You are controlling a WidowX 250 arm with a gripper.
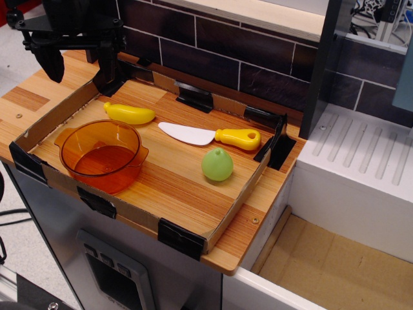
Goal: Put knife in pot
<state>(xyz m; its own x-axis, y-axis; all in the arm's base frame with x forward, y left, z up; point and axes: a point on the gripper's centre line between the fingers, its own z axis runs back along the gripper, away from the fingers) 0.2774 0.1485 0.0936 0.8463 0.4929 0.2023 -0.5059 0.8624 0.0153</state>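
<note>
The knife (210, 135) lies flat near the middle of the wooden tray, with its white blade pointing left and its yellow handle to the right. The orange translucent pot (102, 154) stands upright and empty at the tray's front left, about a blade's length from the knife tip. My black gripper (77, 58) hangs above the tray's back left corner, well away from the knife. Its two fingers (50, 64) are spread apart with nothing between them.
A yellow banana-shaped toy (129, 114) lies just behind the pot. A green ball-shaped fruit toy (217, 165) sits in front of the knife handle. A low cardboard wall (235, 203) rims the tray. A dark brick wall stands behind, and a white sink unit (361, 161) is to the right.
</note>
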